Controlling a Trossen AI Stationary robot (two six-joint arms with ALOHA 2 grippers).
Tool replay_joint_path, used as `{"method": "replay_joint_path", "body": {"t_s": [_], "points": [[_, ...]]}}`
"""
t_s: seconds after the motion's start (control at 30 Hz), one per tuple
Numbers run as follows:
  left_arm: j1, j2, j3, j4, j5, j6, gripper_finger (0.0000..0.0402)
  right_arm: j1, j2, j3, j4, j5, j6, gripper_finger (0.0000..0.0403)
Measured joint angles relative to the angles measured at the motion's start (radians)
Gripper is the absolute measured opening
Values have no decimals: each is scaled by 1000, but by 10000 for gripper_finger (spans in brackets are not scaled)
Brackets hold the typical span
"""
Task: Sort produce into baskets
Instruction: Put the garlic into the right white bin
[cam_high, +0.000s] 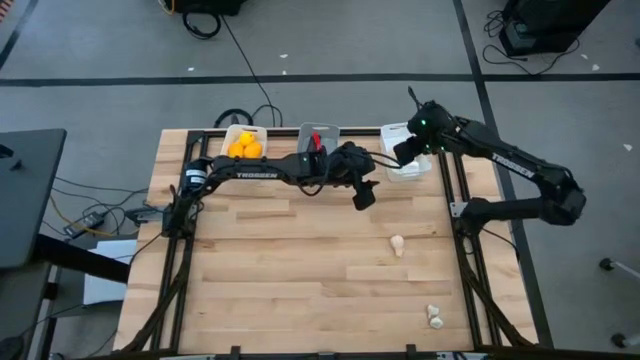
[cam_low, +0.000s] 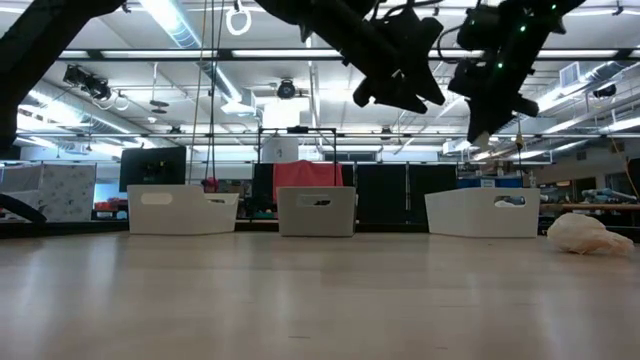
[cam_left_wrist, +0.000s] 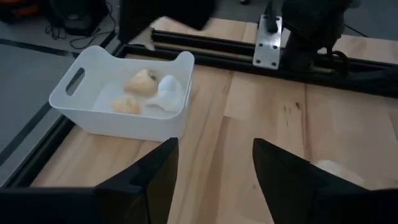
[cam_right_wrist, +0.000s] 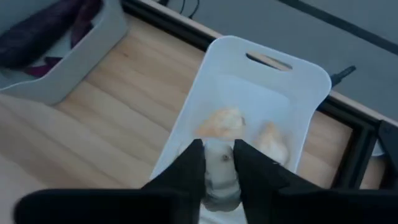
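Right gripper (cam_right_wrist: 216, 163) pinching a garlic bulb (cam_right_wrist: 219, 180) above the white basket (cam_right_wrist: 311, 81); release next. Left gripper (cam_left_wrist: 214, 165) open, empty.

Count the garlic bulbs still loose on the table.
3: one garlic bulb right of centre, two near the front right corner. Others already lie in the right white basket.

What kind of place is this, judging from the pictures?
Most likely a robotics lab or workshop. The wooden table stands on a grey floor with loose cables, and the low view shows long ceiling lights, dark monitors and more workbenches behind the bins.
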Motion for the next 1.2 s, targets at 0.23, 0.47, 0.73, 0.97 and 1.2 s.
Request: {"method": "replay_joint_path", "body": {"t_s": [0.23,0.47,0.73,0.97,1.2], "points": [[-4,0,0,-1,40,-4,214,-78,62,0,38,-14,-38,203],[1,39,0,40,175,43,214,-81,13,0,33,-58,-33,281],[-20,170,0,231,377,139,214,-36,-143,2,-85,-174,46,281],[-56,273,0,472,438,137,214,-36,-249,2,-293,-140,58,267],[-95,370,2,645,529,53,214,-34,-307,2,-358,-144,86,264]]}}
